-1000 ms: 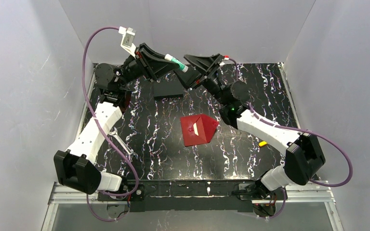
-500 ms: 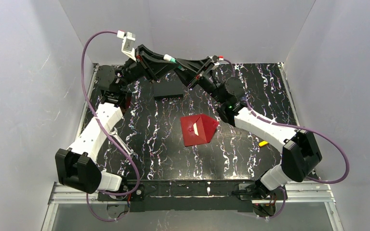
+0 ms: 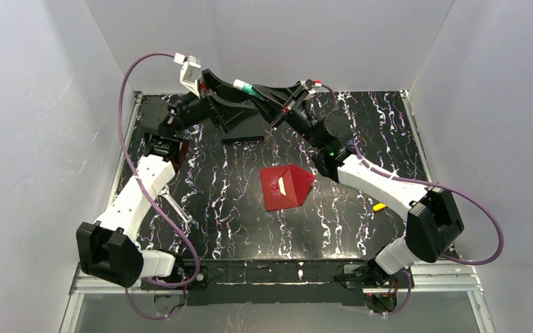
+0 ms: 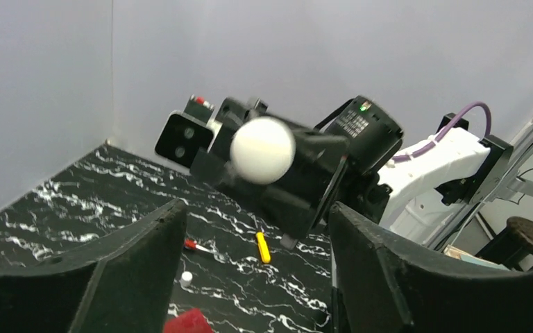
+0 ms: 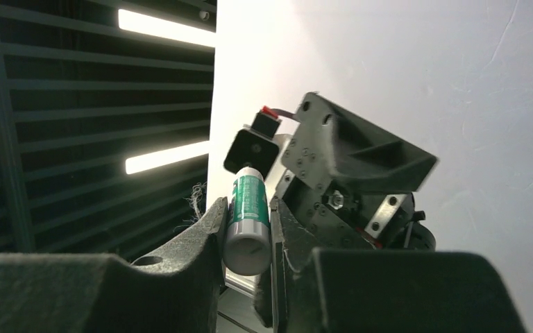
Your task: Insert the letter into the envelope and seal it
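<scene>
Mid-bench point(image 3: 229, 222): the envelope point(image 3: 288, 189); lies flat, pointed flap toward the right edge. On its face, a pale sliver of the letter point(image 3: 282, 187); cannot tell how much of it sits inside. Nearer the right edge, well apart, a small yellow piece point(image 3: 379, 206). Close to the far edge, a black block point(image 3: 243, 130). Above that edge, raised off the bench: right gripper point(image 5: 248, 208), clenched on a glue stick point(image 3: 245, 87); left gripper point(image 4: 255, 215), released, fingers spread wide, facing the stick's white end.
</scene>
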`<state>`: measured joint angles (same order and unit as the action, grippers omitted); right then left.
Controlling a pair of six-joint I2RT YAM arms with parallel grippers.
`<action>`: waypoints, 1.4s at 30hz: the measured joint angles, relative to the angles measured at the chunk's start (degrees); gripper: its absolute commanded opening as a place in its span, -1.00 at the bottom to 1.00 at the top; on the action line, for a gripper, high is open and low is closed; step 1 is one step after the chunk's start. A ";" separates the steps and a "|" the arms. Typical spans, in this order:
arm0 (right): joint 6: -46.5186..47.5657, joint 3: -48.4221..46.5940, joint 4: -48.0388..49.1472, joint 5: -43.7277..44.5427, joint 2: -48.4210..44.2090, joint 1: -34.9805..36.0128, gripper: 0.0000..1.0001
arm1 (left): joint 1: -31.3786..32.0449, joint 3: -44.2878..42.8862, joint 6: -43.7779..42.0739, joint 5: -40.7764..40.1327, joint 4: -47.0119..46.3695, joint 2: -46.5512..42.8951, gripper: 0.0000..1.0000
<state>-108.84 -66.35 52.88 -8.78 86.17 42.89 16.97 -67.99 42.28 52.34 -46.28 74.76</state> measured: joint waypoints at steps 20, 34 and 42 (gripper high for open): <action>2.82 0.00 -21.94 -6.12 -3.72 -0.13 -0.97 | -9.70 -2.29 2.40 13.11 6.27 0.09 0.51; 4.31 -0.74 -27.06 -8.11 -3.72 -0.15 -0.97 | -9.75 -2.80 7.89 17.66 6.97 3.58 0.02; 4.96 -0.79 -28.22 -8.13 -3.72 -0.17 -0.97 | -9.75 -2.54 9.38 18.71 6.88 3.56 0.04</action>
<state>-103.88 -67.13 24.67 -16.91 82.46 42.72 7.22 -70.52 51.66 71.05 -39.40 78.32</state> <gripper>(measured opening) 0.298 0.516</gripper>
